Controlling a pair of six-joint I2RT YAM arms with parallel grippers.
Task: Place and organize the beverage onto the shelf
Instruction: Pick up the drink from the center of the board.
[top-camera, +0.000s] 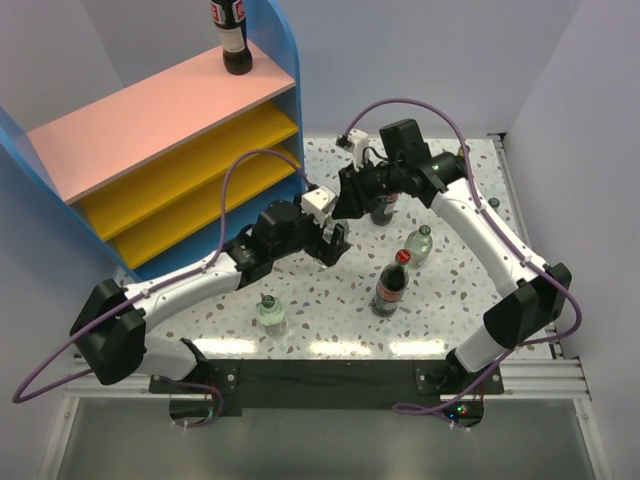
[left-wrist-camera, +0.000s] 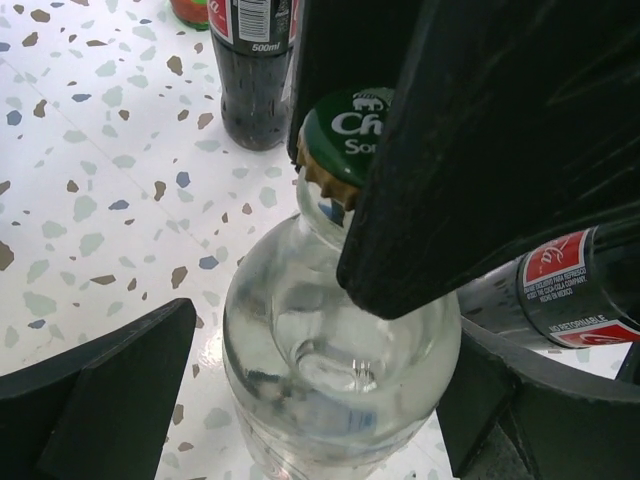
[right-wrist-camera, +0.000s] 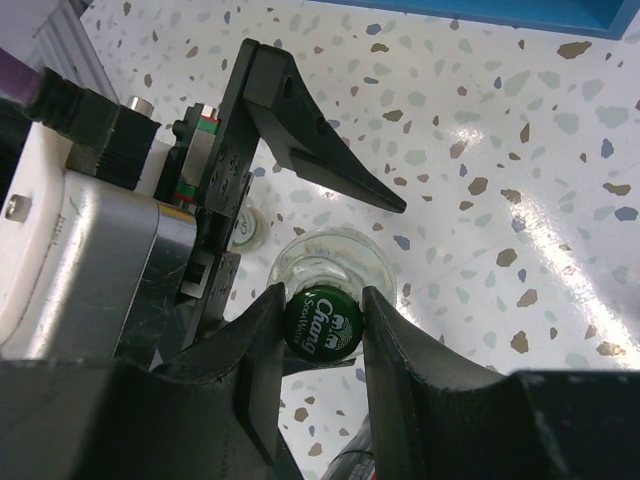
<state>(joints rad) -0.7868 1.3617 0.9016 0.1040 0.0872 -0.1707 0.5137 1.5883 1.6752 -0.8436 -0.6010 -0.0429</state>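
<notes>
A clear bottle (left-wrist-camera: 330, 350) with a green cap (right-wrist-camera: 322, 323) hangs in the air over the speckled table in the middle. My right gripper (right-wrist-camera: 323, 330) is shut on that cap from above. My left gripper (left-wrist-camera: 320, 400) is open, its fingers (left-wrist-camera: 100, 400) standing either side of the bottle's body without touching it. In the top view both grippers meet there, the right gripper (top-camera: 345, 205) over the left gripper (top-camera: 333, 243), and they hide this bottle. The shelf (top-camera: 150, 120) stands at the back left with one cola bottle (top-camera: 233, 40) on its pink top board.
More bottles stand on the table: a cola bottle (top-camera: 383, 208) just right of the grippers, a clear bottle (top-camera: 419, 243), another cola bottle (top-camera: 391, 285) and a green-capped clear bottle (top-camera: 271, 313) near the front. Walls close in the table at the back and right.
</notes>
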